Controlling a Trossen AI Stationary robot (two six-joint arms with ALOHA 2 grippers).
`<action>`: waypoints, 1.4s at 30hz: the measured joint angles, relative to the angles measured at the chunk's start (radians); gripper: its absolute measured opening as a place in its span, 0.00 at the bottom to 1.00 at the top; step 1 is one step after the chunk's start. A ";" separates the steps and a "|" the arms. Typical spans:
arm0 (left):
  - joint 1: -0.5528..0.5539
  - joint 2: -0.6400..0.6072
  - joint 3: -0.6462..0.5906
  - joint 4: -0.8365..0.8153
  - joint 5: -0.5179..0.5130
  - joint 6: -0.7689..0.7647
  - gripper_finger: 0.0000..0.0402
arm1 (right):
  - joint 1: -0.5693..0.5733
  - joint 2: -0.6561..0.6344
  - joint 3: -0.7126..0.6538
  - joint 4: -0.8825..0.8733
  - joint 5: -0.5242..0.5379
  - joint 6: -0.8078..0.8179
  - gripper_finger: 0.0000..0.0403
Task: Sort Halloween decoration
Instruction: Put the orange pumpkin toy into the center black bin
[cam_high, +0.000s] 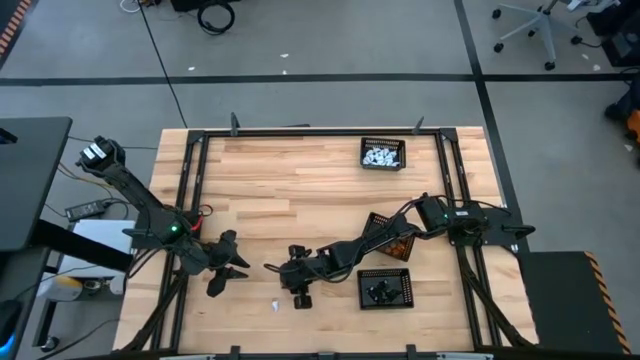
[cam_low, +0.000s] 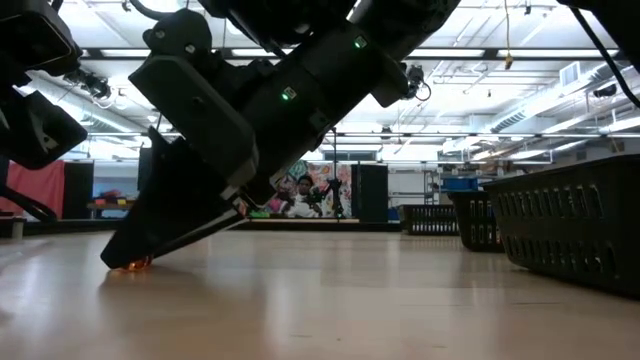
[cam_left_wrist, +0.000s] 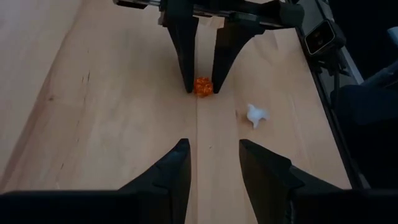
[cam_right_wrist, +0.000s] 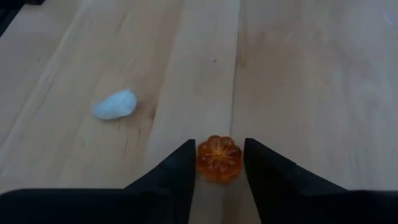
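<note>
We take the orange pumpkin figure (cam_right_wrist: 219, 158) as our landmark: it lies on the bare wooden counter (cam_high: 300, 180), well apart from all three mesh trays. The right tool (cam_right_wrist: 219, 167) reaches down to it with one dark finger on either side, the gap only slightly wider than the figure; we cannot tell whether the fingers (cam_right_wrist: 180, 171) already touch it. In the left wrist view we see the same pumpkin (cam_left_wrist: 203, 86) between the right tool's two fingertips (cam_left_wrist: 186, 84), which rest at the counter surface. In the low view the pumpkin (cam_low: 135, 264) shows as an orange glint under the tip of the slanting right tool (cam_low: 150, 255). A white figure (cam_right_wrist: 114, 104) lies near the pumpkin, clear of both tools; from above it (cam_high: 275, 302) sits just beside the right tool (cam_high: 298, 290), toward the counter's near edge. The left tool (cam_high: 232, 268) hovers near the pumpkin on the side opposite the right arm, pointing at it, its fingers (cam_left_wrist: 168, 177) parted and holding nothing. Beyond the pumpkin, along the right arm, stand a tray with orange figures (cam_high: 392, 245) and a tray with black figures (cam_high: 385, 289); a tray with white figures (cam_high: 382, 153) stands far off at the counter's back edge.
</note>
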 joint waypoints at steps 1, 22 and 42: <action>0.000 0.000 0.000 0.000 0.000 0.000 0.36 | 0.000 0.000 0.000 0.000 0.002 0.000 0.34; 0.000 0.000 0.000 0.000 0.000 -0.003 0.36 | 0.001 0.000 0.118 -0.139 0.032 -0.028 0.26; 0.000 0.000 -0.001 -0.015 -0.037 0.027 0.36 | 0.004 -0.354 0.003 -0.763 0.186 0.138 0.26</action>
